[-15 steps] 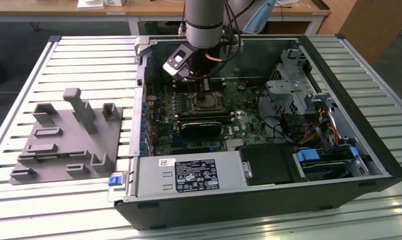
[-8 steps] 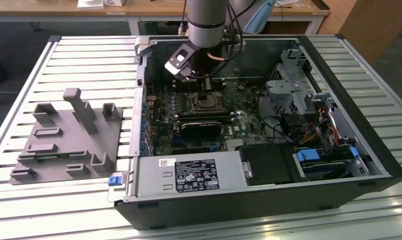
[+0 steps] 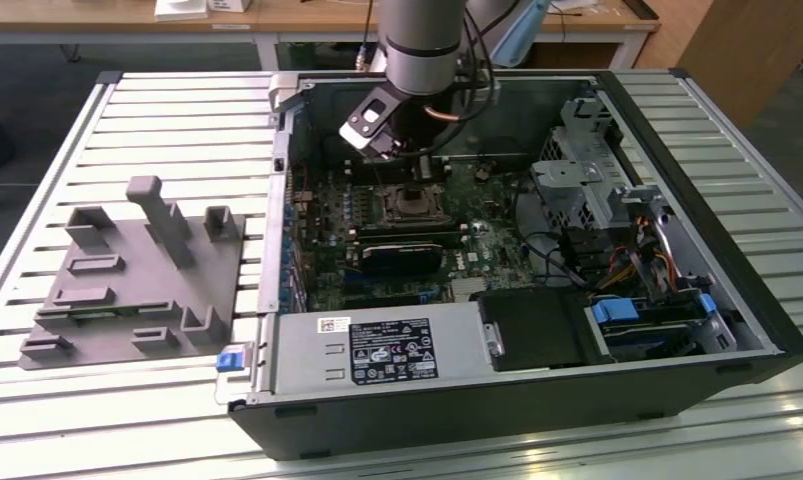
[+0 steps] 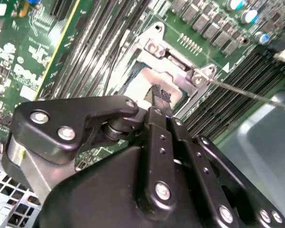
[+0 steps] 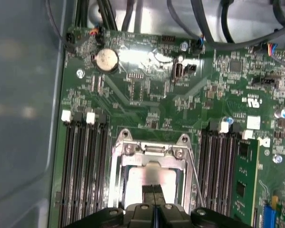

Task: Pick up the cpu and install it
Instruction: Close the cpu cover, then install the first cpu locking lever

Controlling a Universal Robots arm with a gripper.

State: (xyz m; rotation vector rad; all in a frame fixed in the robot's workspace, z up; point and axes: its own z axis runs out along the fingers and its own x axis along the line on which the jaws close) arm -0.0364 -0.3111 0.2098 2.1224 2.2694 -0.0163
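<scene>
Fingertips of the gripper [image 5: 154, 190] are pressed together with nothing between them, poised over the cpu [image 5: 145, 178], which lies pale and flat inside the socket frame [image 5: 153, 151] on the motherboard [image 5: 147, 95]. You are at the install end of the job, by my reading: the chip looks seated, not carried. Whether the tips touch the chip, I cannot tell. In the second wrist view the retention lever [image 4: 249, 91] stands free, angled off the frame. In the exterior view the grey fixture [image 3: 128, 280] sits on the slatted table at that view's left, well apart from the open computer case [image 3: 721, 250].
</scene>
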